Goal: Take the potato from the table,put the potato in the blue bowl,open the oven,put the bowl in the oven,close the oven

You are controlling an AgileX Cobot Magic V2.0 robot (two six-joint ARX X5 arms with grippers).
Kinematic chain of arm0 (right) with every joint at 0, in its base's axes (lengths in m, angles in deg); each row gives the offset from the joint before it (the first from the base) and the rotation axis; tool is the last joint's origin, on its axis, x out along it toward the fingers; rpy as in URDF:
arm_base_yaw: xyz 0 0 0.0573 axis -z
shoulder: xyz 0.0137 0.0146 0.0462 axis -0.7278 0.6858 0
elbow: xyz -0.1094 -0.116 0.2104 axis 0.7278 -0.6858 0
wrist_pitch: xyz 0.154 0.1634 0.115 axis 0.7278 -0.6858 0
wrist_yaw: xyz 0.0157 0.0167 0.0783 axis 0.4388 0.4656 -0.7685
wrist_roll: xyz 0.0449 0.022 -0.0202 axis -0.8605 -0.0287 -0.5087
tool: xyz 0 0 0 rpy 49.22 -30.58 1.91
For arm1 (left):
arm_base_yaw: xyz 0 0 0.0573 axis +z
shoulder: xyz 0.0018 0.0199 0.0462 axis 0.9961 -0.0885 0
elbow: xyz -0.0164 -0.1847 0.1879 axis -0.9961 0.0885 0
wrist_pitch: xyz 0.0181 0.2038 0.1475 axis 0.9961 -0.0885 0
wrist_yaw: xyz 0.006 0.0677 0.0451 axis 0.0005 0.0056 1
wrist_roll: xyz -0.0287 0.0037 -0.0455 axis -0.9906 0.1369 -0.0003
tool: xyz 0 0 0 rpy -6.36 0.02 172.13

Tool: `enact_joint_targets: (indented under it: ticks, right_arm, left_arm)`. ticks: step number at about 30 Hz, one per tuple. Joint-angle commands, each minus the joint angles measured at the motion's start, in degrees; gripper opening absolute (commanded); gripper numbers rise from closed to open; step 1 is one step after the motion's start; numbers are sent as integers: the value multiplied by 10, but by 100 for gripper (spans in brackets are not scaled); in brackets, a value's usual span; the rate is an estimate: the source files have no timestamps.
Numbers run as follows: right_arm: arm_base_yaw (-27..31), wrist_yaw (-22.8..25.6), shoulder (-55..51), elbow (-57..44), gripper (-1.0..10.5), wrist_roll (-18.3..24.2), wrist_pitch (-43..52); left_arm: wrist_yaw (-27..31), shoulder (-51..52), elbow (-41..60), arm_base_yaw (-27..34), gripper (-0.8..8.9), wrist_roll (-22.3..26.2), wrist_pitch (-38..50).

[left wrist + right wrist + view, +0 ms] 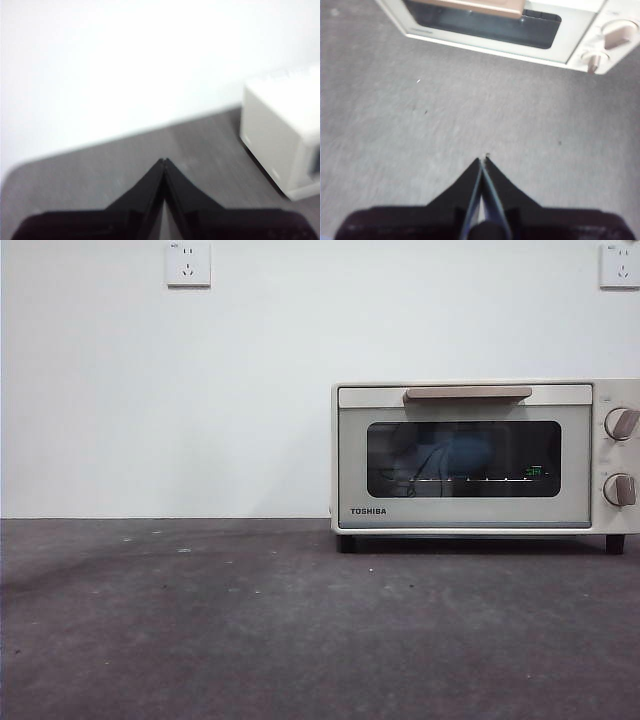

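The table (pixel 200 620) spreads wide and dark in front of the oven (pixel 485 455), which stands shut at its back edge against the white wall (pixel 150 390). Through the oven's glass door a blue bowl (pixel 462 455) shows dimly on the rack; the potato cannot be made out and is probably inside the bowl. The task looks finished. The oven is stiff and heavy, and its door would be worked by the beige handle (pixel 468 393) along the top. Two sockets (pixel 188 263) sit high on the wall, one above the oven's right end, the other well to the left of the oven. The left gripper (pixel 163 161) hangs beside the oven, the right gripper (pixel 483 160) before its door, both pressed together and empty.
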Motion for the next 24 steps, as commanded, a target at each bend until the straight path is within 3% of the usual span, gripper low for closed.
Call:
enact_joint_targets:
  ticks: [1, 5, 9, 19, 24]
  right_arm:
    - [0, 2, 24, -4, 0, -2, 28]
    - [0, 2, 56, -4, 0, -2, 88]
    - [0, 2, 80, -4, 0, -2, 158]
    - [0, 2, 97, -4, 0, -2, 291]
    - [0, 2, 97, -4, 0, -2, 316]
  left_arm:
    - [-2, 41, 111, 26, -4, 2, 152]
    - [-2, 106, 251, 48, -4, 2, 293]
    - [-2, 168, 376, 65, -4, 1, 367]
    - [-13, 322, 593, 89, -4, -3, 383]
    - [-13, 393, 658, 94, -4, -38, 381]
